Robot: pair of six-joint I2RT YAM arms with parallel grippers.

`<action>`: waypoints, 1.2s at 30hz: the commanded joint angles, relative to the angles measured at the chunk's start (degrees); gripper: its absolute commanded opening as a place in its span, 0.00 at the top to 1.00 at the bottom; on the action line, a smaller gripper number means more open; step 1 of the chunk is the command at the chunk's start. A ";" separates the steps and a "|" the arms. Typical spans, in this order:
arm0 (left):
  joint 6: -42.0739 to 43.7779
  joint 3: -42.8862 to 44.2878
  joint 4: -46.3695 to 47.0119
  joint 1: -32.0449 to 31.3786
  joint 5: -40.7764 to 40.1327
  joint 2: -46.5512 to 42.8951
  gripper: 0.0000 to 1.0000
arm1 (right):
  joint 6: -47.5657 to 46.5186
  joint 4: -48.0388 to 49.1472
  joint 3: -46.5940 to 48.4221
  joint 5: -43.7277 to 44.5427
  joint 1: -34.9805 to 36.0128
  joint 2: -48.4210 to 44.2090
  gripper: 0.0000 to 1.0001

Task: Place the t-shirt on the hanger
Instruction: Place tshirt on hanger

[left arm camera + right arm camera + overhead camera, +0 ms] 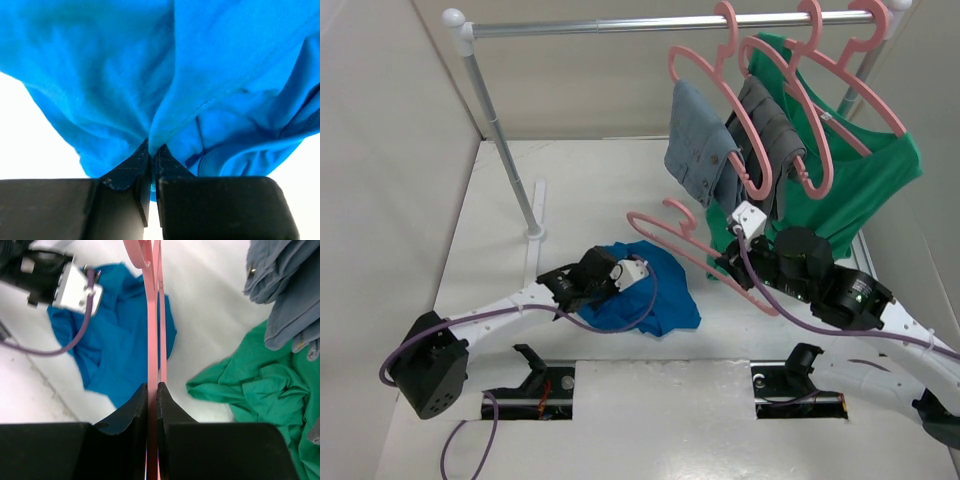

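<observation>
The royal-blue t-shirt (655,295) lies crumpled on the white table, left of centre. My left gripper (603,278) is shut on a fold of the t-shirt (200,75) at its left side. The pink hanger (685,240) is held above the table just right of the shirt, its hook pointing up and left. My right gripper (732,262) is shut on the hanger's bar (152,340), which runs straight up between its jaws. In the right wrist view the t-shirt (120,345) lies behind and left of the hanger.
A metal clothes rail (650,22) crosses the back on a post (505,140). Pink hangers on it hold grey-blue garments (705,145) and a green shirt (850,180), whose hem (260,390) hangs close to the right of my right gripper.
</observation>
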 commanded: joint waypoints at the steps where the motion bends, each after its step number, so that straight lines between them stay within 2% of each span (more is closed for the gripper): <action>1: 0.88 6.11 -4.45 0.80 -2.09 -1.24 1.00 | 0.30 -5.11 6.77 -3.81 -0.09 0.38 1.00; 3: 3.07 11.09 -7.25 5.34 1.57 -0.72 1.00 | 1.87 -10.89 10.36 -9.07 -0.09 0.38 1.00; 4: 3.78 13.13 -8.40 5.38 1.60 0.15 1.00 | 2.58 -12.75 11.43 -9.10 -0.09 0.38 1.00; 5: 4.40 15.41 -9.81 7.99 4.30 1.29 1.00 | 3.20 -14.60 12.49 -9.97 -0.09 0.38 1.00; 10: 5.55 27.54 -17.81 10.04 10.38 8.77 1.00 | 5.13 -21.73 17.41 -14.46 -0.09 -0.15 1.00; 13: 6.60 29.06 -19.75 10.04 14.86 10.97 0.97 | 6.54 -24.81 18.82 -13.15 -0.09 -0.15 1.00; 15: 7.30 29.67 -20.45 10.04 15.39 11.59 0.92 | 7.07 -26.04 19.53 -12.44 -0.09 -0.75 1.00; 17: 8.09 26.44 -18.71 10.04 14.00 11.59 0.89 | 7.07 -26.04 18.48 -11.73 -0.09 -0.76 1.00; 19: 8.97 23.62 -16.42 10.04 10.76 12.20 0.82 | 7.07 -24.12 16.90 -12.26 -0.09 -1.29 1.00; 20: 8.97 22.39 -14.85 10.04 9.78 12.20 0.82 | 7.68 -23.33 16.02 -13.22 -0.09 -1.29 1.00; 25: 6.17 20.80 -13.34 14.07 9.77 12.73 0.99 | 6.99 -17.36 10.05 -20.86 -0.09 -3.65 1.00; 31: 5.63 29.83 -17.45 15.48 12.84 13.96 1.00 | 6.28 -9.18 4.25 -26.06 -0.09 -5.51 1.00; 36: 6.25 33.09 -22.91 15.48 17.59 13.96 1.00 | 5.67 2.42 -0.68 -20.27 -0.09 -4.98 1.00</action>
